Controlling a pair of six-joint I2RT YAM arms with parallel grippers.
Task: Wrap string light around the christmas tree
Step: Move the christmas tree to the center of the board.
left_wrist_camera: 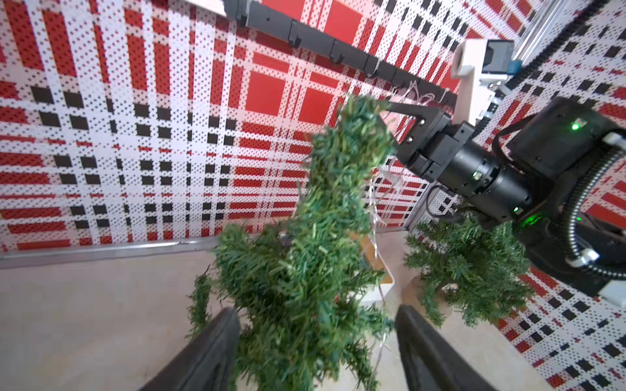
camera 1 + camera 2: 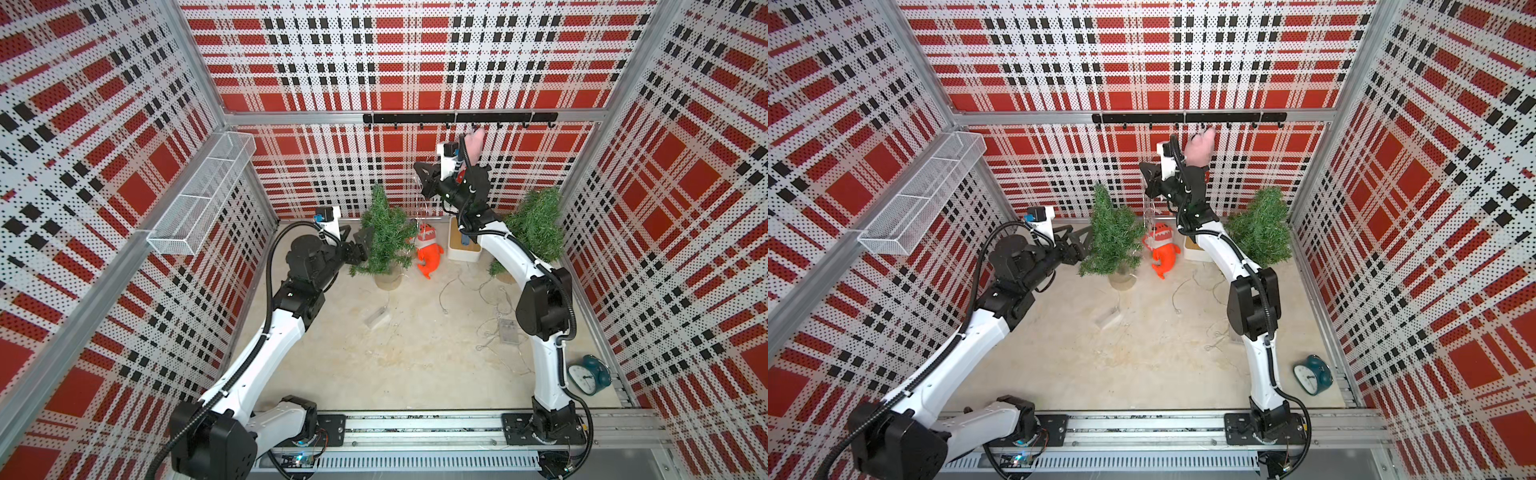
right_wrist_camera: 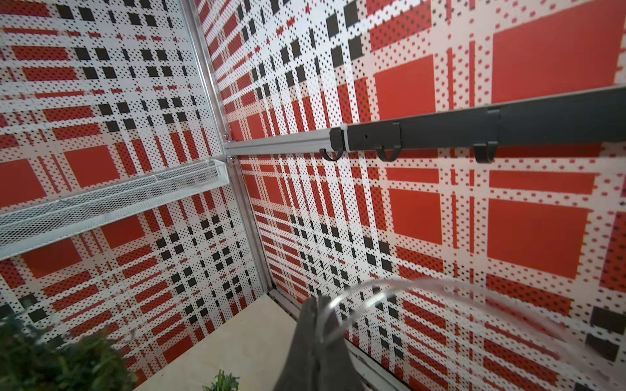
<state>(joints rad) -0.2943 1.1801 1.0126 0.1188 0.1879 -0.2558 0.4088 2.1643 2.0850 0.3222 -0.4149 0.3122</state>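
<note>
Tree (image 2: 384, 239) stands upright at 12 o'clock on the bench (image 2: 415, 365). Left hand (image 2: 360, 246) sits at the tree's 9 o'clock, fingers (image 1: 210, 348) spread wide on either side of the lower branches — gripping nothing. Right hand (image 2: 424, 181) is raised at the tree's 1 o'clock, pinched shut on the string light (image 2: 422, 208), whose thin strands hang down along the tree's 3 o'clock side — loose wire (image 2: 446, 297) lies on the bench at the tree's 4 o'clock, well apart from both hands.
</note>
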